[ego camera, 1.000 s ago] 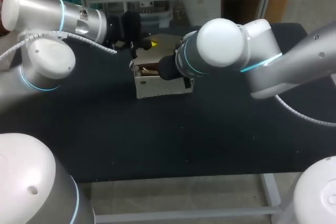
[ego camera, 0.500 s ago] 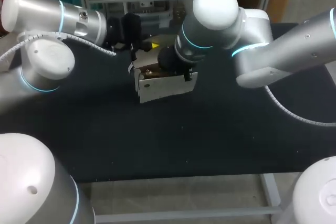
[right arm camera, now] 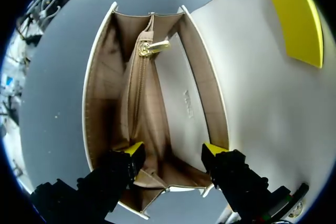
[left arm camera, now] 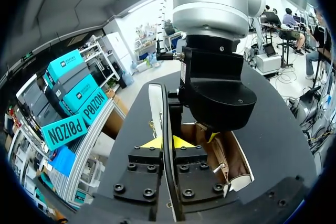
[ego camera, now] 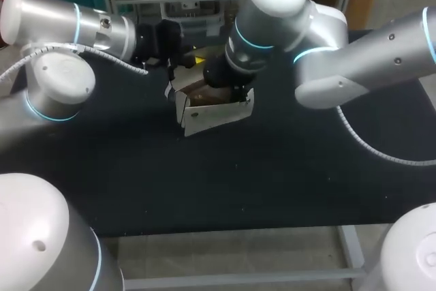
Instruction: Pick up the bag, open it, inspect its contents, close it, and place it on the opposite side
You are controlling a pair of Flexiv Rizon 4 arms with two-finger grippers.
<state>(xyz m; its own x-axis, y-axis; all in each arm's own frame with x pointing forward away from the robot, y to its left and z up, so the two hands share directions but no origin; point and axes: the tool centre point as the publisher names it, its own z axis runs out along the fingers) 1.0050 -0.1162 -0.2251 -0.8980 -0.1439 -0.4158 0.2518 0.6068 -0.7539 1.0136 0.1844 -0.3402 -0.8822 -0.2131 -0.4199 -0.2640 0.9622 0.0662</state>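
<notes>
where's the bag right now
In the head view the bag is open at the far middle of the table, its flap pinched by the left gripper, the right gripper open over its mouth.

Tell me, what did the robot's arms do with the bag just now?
The right arm turned its wrist a little over the bag, so the right gripper, open, now points down into it. The bag turned slightly with it. The left gripper stayed put, shut on the bag's flap.

bag far-middle on table | left pincer at its left edge | right pincer over its mouth
</notes>
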